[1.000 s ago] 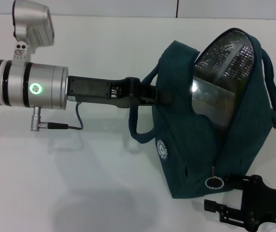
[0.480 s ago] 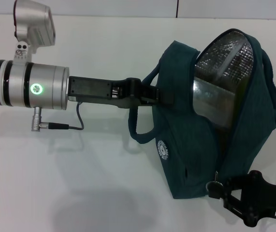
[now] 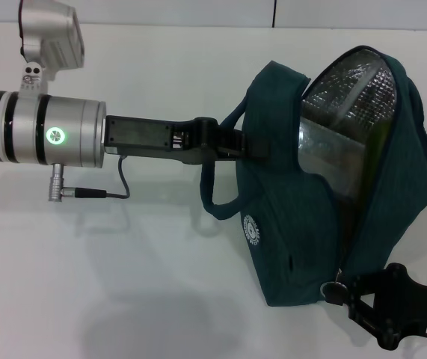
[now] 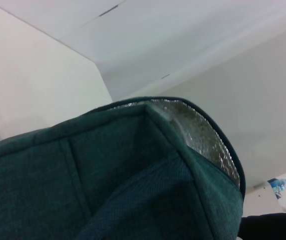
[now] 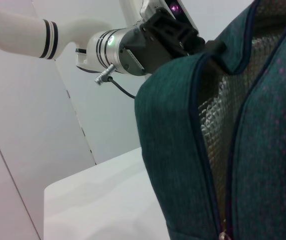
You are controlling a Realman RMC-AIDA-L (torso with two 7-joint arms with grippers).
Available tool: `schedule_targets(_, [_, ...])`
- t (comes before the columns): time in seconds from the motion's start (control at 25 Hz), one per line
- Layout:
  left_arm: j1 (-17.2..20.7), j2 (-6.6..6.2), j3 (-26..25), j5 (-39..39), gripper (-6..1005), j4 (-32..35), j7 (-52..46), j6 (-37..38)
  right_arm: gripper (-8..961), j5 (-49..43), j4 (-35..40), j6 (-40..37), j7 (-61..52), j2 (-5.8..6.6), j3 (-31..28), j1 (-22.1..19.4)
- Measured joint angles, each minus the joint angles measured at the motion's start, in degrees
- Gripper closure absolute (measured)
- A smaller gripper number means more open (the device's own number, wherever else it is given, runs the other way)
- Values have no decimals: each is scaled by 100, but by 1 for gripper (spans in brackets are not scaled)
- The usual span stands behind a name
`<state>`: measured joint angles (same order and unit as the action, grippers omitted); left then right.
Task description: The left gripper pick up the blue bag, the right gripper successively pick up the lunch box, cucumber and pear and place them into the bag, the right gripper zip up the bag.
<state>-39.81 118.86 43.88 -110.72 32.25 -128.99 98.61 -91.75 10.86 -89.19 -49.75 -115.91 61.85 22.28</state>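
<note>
The blue bag [image 3: 295, 224] rests tilted on the white table, its mouth open and the silver foil lining [image 3: 351, 86] showing. My left gripper [image 3: 256, 149] is shut on the bag's upper rim by a loop handle [image 3: 212, 198]. My right gripper [image 3: 345, 295] is at the bag's lower corner, pinched on the ring zipper pull [image 3: 336, 289]. A clear glossy surface [image 3: 329, 146] inside the mouth looks like the lunch box. The cucumber and pear are hidden. The right wrist view shows the bag [image 5: 178, 150], its zip line, and the left gripper [image 5: 183, 35] on its top.
The white table [image 3: 123, 284] lies under the bag, and a wall seam runs behind it. The left wrist view is filled by bag fabric [image 4: 122, 180], with a small water bottle [image 4: 281, 184] far off.
My right gripper moved slightly sideways at the ring zipper pull and closed on it. The bag's right side has shifted slightly. The left arm has held still.
</note>
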Motion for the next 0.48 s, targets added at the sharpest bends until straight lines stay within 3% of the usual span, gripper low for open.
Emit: schedule_targets(0.48, [0,-7,7,23,961,0,11,-9,930,0,-5,-7,-11,7,-6,-20])
